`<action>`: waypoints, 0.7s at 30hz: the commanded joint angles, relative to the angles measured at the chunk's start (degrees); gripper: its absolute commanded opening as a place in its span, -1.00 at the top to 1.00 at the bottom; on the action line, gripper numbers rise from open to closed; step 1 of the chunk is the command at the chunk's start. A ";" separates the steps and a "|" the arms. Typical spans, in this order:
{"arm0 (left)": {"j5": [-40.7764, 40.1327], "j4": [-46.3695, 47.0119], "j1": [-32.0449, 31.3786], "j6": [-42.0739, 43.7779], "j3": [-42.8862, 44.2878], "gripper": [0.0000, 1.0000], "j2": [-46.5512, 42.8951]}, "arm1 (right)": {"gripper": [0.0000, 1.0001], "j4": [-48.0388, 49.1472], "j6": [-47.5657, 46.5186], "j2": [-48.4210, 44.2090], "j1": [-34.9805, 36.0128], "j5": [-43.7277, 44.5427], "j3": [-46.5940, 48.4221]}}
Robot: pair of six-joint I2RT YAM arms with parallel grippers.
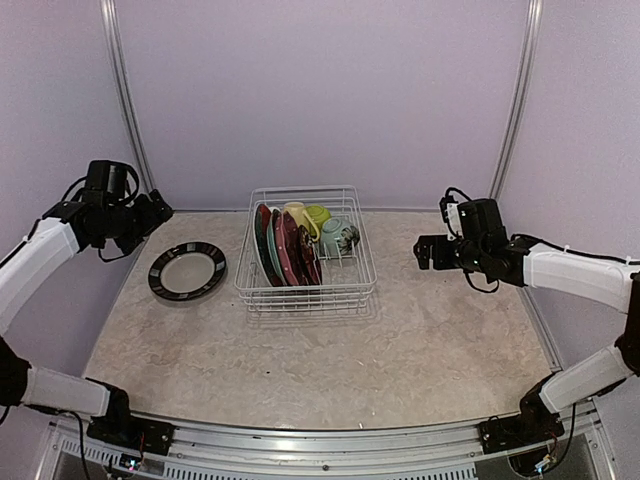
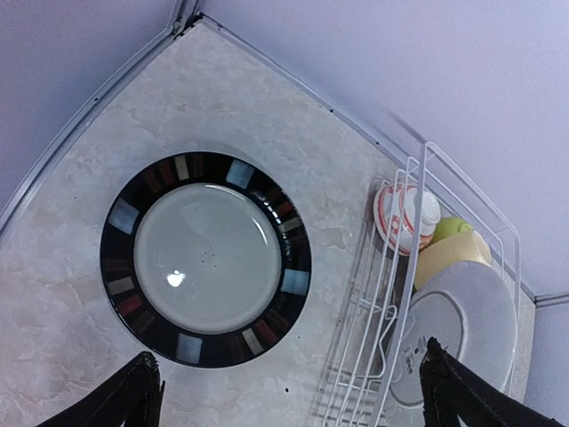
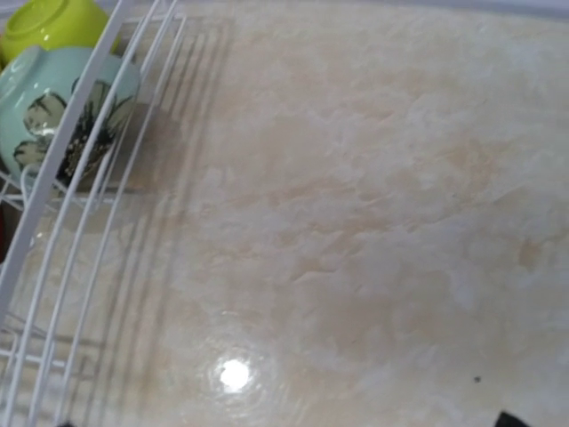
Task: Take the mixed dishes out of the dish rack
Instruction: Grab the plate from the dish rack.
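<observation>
Left wrist view: the left gripper's fingers (image 2: 133, 396) are cut off at 5 and 7 o'clock, the dish rack (image 2: 418, 205) at 5 too. Right wrist view: the lime green bowl (image 3: 49, 22) is cropped at 11 o'clock, the pale green bowl (image 3: 36, 84) at 9 (wires cross it). Overhead, the racked plates (image 1: 285, 250) overlap, patterns unreadable.
</observation>
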 commanded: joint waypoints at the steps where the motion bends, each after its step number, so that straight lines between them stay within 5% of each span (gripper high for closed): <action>1: -11.21 -4.67 -8.99 4.41 6.69 -0.90 0.21 | -0.99 2.38 -0.92 -4.27 0.52 6.35 -1.94; 9: -9.81 -12.88 -19.74 7.19 22.07 -0.86 11.15 | -0.99 -4.50 -0.29 0.16 0.49 1.71 2.93; 21: -11.56 -21.64 -29.31 9.64 36.81 -0.92 28.87 | -1.00 -2.11 0.26 -1.78 0.48 -2.39 0.29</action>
